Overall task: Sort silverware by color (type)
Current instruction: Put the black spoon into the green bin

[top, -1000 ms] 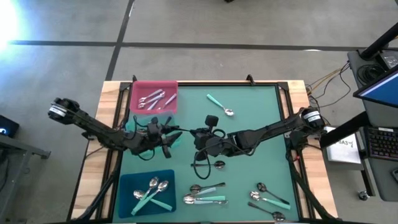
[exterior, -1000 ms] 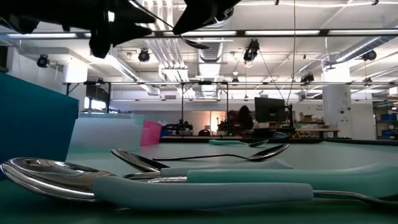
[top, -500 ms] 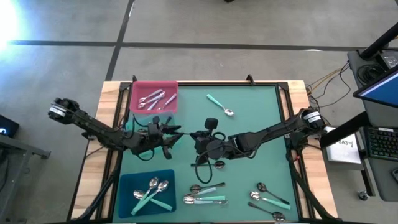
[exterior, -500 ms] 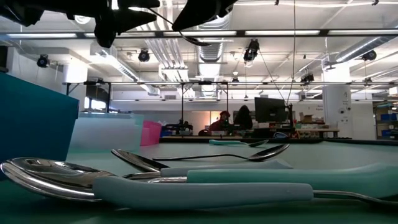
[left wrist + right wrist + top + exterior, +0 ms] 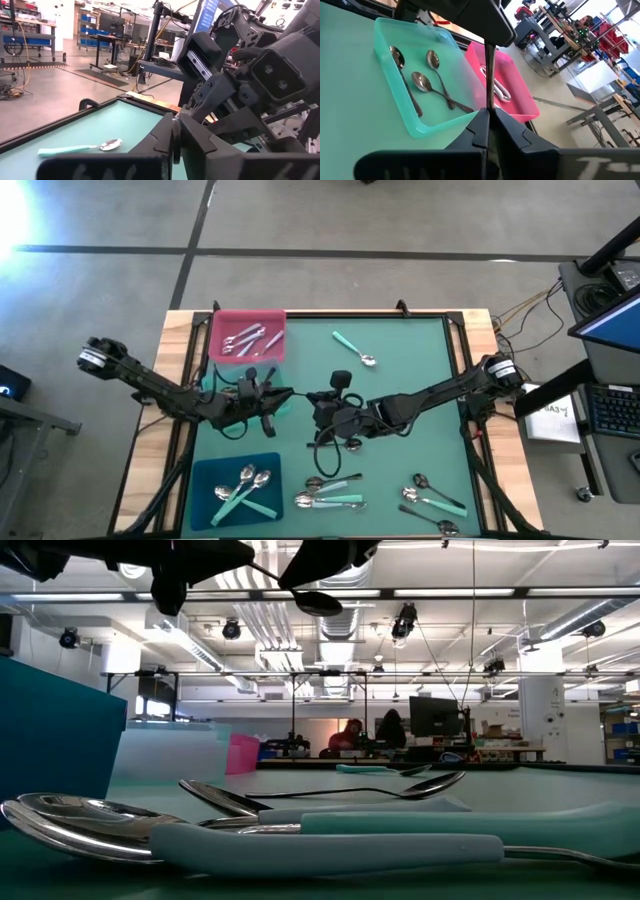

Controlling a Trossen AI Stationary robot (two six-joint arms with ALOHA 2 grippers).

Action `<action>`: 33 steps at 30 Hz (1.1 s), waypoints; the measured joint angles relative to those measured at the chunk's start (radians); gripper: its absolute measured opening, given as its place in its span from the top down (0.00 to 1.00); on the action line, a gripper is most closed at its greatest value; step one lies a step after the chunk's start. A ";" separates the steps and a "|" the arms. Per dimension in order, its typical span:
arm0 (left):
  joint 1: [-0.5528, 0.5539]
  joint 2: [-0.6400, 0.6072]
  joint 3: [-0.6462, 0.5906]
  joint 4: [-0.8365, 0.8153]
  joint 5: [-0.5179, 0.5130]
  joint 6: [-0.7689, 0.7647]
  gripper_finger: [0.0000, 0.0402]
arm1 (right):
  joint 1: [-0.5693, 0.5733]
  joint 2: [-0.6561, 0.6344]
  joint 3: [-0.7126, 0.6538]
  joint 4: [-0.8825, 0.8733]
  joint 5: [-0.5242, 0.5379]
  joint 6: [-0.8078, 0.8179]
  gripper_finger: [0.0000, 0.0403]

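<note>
Grippers meet mid-table above the green mat [image 5: 400, 360]. Right gripper [image 5: 322, 402] is clamped on a dark-handled spoon [image 5: 318, 602], bowl hanging in the air in the low view. Left gripper [image 5: 278, 398] has its fingers pressed together just beside it; whether they pinch the same spoon I cannot tell. Green tray [image 5: 387, 37] holds three dark-handled spoons, pink tray [image 5: 248, 320] pale-handled pieces, blue tray [image 5: 205, 475] teal-handled ones. One teal spoon [image 5: 352, 350] lies alone; more silverware [image 5: 335, 498] sits along the near edge.
</note>
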 joint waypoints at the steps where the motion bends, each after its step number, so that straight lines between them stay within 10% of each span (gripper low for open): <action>1: 0.000 -0.001 0.000 0.001 0.000 0.000 0.99 | 0.000 0.000 0.002 -0.001 0.000 0.000 0.98; 17: 0.007 -0.083 -0.001 -0.051 -0.060 0.128 1.00 | 0.000 0.000 0.007 -0.006 -0.006 0.025 0.77; 25: 0.007 -0.258 -0.001 -0.648 -0.163 -0.072 1.00 | 0.001 -0.008 0.007 -0.260 -0.047 0.354 0.65; 33: 0.006 -0.433 -0.001 -1.199 0.002 -0.417 1.00 | 0.001 -0.007 0.007 -0.448 -0.409 0.695 0.66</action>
